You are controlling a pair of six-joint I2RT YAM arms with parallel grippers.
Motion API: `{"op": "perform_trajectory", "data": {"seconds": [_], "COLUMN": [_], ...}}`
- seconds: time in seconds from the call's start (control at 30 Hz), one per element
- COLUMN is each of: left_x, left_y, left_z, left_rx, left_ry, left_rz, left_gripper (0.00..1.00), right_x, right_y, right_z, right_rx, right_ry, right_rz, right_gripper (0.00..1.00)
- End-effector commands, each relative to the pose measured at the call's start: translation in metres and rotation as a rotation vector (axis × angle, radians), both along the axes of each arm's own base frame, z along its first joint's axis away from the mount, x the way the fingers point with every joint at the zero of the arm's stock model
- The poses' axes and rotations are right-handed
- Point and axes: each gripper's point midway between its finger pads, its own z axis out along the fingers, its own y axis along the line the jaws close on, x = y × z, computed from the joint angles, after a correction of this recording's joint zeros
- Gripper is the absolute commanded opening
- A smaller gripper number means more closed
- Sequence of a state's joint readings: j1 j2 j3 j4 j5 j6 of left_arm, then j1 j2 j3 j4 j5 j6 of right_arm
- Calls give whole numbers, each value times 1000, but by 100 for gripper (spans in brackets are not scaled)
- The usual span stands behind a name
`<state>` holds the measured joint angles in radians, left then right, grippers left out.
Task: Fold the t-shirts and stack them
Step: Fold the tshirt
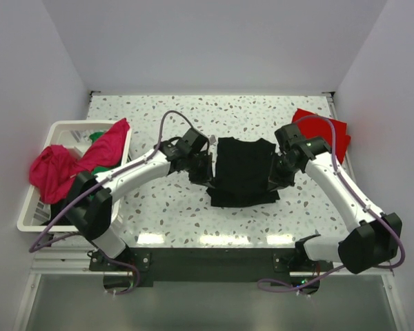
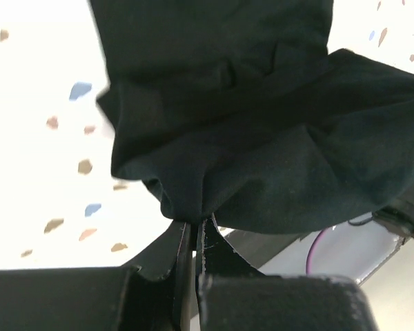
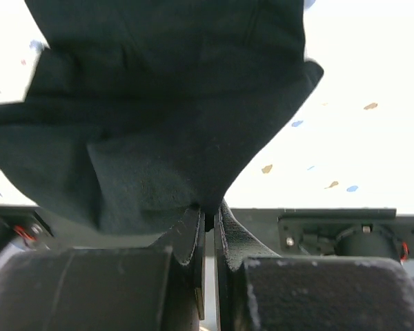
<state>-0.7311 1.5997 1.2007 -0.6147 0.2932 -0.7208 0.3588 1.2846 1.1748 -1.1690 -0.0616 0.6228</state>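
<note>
Left gripper (image 2: pixel 193 224) and right gripper (image 3: pixel 205 210), fingers (image 2: pixel 167 252) closed tight, each pinch an edge of the black shirt (image 1: pixel 243 172); it looks limp and light, best gripped at corners.

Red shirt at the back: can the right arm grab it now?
Probably not yet. The right end effector is shut on the black t-shirt, though the red shirt lies close by, uncovered.

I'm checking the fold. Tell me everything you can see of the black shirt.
The black shirt is soft, plain dark cloth, partly folded into a rough rectangle on the table. The left gripper pinches its left edge and the right gripper its right edge; the cloth bunches and creases at both pinches.
</note>
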Motion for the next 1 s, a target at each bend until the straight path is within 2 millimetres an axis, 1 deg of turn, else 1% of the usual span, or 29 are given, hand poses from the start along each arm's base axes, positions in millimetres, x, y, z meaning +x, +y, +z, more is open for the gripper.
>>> {"op": "perform_trajectory", "data": {"seconds": [0.0, 0.03, 0.07, 0.1, 0.13, 0.17, 0.2, 0.23, 0.3, 0.33, 0.4, 0.43, 0.47, 0.5, 0.53, 0.57, 0.6, 0.63, 0.67, 0.7, 0.73, 0.77, 0.8, 0.83, 0.9, 0.97], "left_x": [26, 37, 42, 47, 58, 62, 68, 78, 87, 97, 105, 115, 118, 123, 132, 133, 137, 146, 150, 159, 163, 167, 177, 181, 192, 200], "left_y": [-22, -23, -24, -25, -25, -26, -27, -26, -27, -26, -27, -25, -26, -27, -26, -28, -29, -31, -33, -35, -36, -37, -37, -38, -39, -40], "left_z": [16, 21, 22, 15, 19, 19, 13, 17, 14, 17, 15, 17, 18, 11, 14, 14, 5, 12, 12, 12, 14, 7, 14, 14, 16, 16], "left_rx": [-61, -68, -70, -65, -73, -81, -76, -86, -92, -103, -124, -135, -152, -154, -168, -185, -184, -199, -205, -206, -209, -203, -216, -222, -234, -250], "left_ry": [-76, -94, -98, -88, -102, -98, -88, -99, -90, -97, -89, -96, -91, -78, -85, -74, -51, -69, -68, -73, -77, -65, -85, -84, -97, -106], "left_rz": [-68, -56, -58, -56, -47, -49, -47, -35, -32, -20, -18, -4, -6, -8, -1, -13, -13, -13, -20, -18, -17, -14, -5, 1, 12, 21], "left_gripper": [0, 0, 0, 0, 0, 0, 0, 0, 0, 0, 0, 0, 0, 0, 0, 0, 0, 0, 0, 0, 0, 0, 0, 0, 0, 0], "right_x": [38, 44, 51, 55, 62, 66, 72, 79, 88, 98, 108, 118, 122, 127, 137, 141, 145, 154, 159, 163, 171, 175, 178, 184, 191, 198], "right_y": [-4, -10, -10, -12, -16, -17, -17, -18, -19, -20, -22, -24, -24, -24, -26, -26, -26, -27, -28, -29, -30, -30, -31, -31, -33, -35], "right_z": [11, 9, 10, 5, 6, 6, 0, 3, 2, 2, 4, 5, 5, 4, 2, 0, 0, 5, 1, 1, 4, -1, -2, 2, -4, -3], "right_rx": [21, 23, 35, 35, 34, 37, 35, 35, 33, 33, 31, 30, 29, 28, 29, 30, 33, 39, 42, 44, 46, 47, 50, 51, 56, 60], "right_ry": [-105, -106, -115, -96, -103, -101, -83, -94, -94, -94, -103, -107, -107, -106, -104, -95, -92, -110, -99, -105, -118, -108, -105, -117, -103, -109], "right_rz": [-21, -34, -36, -39, -40, -39, -29, -31, -23, -30, -34, -39, -39, -39, -38, -39, -36, -43, -47, -52, -55, -57, -59, -59, -64, -66], "right_gripper": [0, 0, 0, 0, 0, 0, 0, 0, 0, 0, 0, 0, 0, 0, 0, 0, 0, 0, 0, 0, 0, 0, 0, 0, 0, 0]}}
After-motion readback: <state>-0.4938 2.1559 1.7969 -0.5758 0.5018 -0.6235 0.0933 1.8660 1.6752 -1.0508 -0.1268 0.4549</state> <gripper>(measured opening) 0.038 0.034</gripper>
